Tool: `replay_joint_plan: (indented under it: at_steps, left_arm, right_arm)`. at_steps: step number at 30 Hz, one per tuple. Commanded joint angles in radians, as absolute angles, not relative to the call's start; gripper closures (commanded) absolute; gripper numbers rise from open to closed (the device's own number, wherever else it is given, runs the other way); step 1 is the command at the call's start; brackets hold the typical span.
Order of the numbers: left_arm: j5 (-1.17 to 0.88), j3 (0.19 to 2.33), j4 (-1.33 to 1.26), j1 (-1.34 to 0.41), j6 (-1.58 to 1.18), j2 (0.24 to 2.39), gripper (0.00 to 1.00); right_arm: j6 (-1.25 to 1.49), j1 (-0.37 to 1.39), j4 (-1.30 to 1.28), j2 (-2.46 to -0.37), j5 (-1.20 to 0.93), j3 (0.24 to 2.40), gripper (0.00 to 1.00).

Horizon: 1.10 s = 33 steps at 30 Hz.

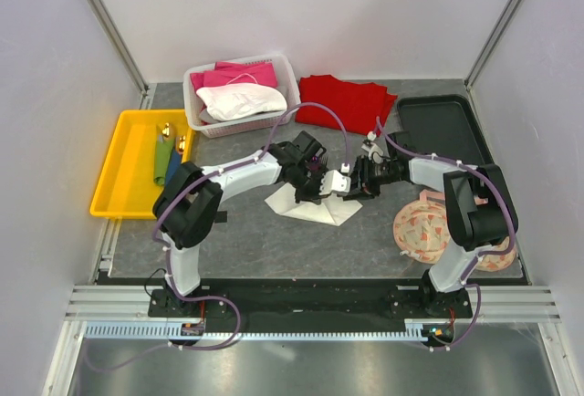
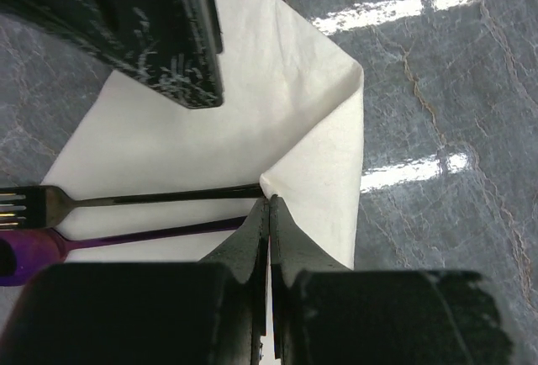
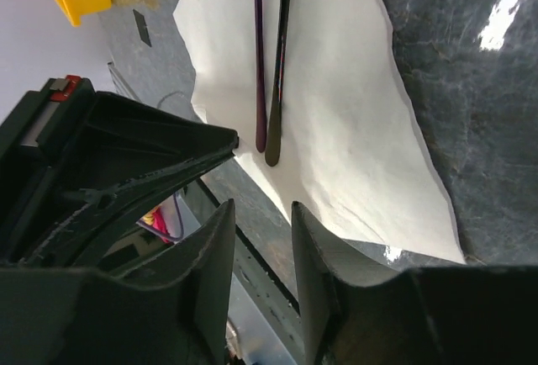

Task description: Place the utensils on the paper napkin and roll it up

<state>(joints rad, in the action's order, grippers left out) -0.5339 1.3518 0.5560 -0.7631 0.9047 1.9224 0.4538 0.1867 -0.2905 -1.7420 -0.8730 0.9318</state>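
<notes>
The off-white paper napkin (image 1: 315, 209) lies on the grey table, partly folded. My left gripper (image 2: 269, 201) is shut on a folded corner of the napkin (image 2: 252, 113) and lifts it over two utensils. These are a dark fork (image 2: 126, 199) and a purple-handled piece (image 2: 84, 240), lying side by side on the sheet. In the right wrist view both handles (image 3: 267, 62) lie on the napkin (image 3: 345, 121). My right gripper (image 3: 262, 209) is open and empty, just off the napkin's edge and facing the left gripper (image 1: 315, 186). Utensils wrapped in green and blue napkins (image 1: 164, 159) lie in the yellow tray.
The yellow tray (image 1: 114, 177) sits at the left. A white basket (image 1: 196, 118) holding pink and white cloths stands at the back. A red folded cloth (image 1: 347, 102) and a black tray (image 1: 443, 127) lie at the back right. Round, patterned peach-coloured things lie at the right front.
</notes>
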Motion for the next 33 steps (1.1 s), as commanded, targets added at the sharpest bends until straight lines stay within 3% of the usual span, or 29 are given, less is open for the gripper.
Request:
replay_joint_plan:
  at_steps: [1,8,19,27,33]
  left_arm:
    - [-0.561,1.351,0.493,-0.755,0.896,1.911,0.98]
    - [-0.543,1.310,0.463,-0.746,0.871,1.875,0.98]
    - [-0.506,1.258,0.393,-0.736,0.821,1.859,0.98]
    - [-0.489,1.258,0.364,-0.735,0.808,1.868,0.98]
    - [-0.474,1.236,0.350,-0.730,0.801,1.868,0.98]
  right_arm:
    - [0.495,0.192,-0.210,-1.713,-0.913,0.904,0.60]
    - [0.443,0.195,-0.253,-1.753,-0.824,0.914,0.65]
    - [0.482,0.224,-0.222,-1.735,-0.888,0.897,0.69]
    - [0.593,0.281,-0.140,-1.746,-0.934,0.856,0.90]
    - [0.649,0.302,-0.100,-1.779,-0.946,0.845,0.92]
